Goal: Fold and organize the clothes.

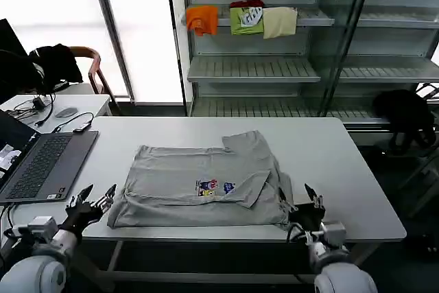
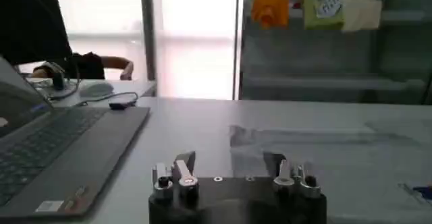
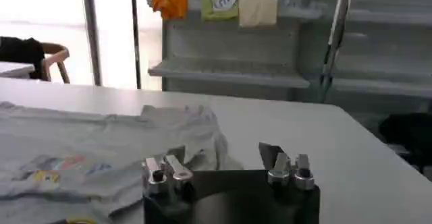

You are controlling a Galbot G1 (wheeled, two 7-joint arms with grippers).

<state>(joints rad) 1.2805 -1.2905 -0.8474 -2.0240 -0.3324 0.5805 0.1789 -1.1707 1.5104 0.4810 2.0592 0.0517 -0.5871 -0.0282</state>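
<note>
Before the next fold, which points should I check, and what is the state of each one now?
1. Shirt lies wholly on the table: ok, partly folded.
2. Left tool open, at the shirt's near left corner: ok.
3. Right tool open, at the near right corner: ok.
4. Neither tool holds cloth: ok.
5. Laptop is apart from the shirt: ok.
6. Folded layers lie flat: not ok, wrinkled on the right.

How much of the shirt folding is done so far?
A bit is done: the grey shirt lies on the white table with its sides folded in. Nothing is in hand now; the left gripper and right gripper wait open at its near corners. Left: folding it smaller and putting it away.
</note>
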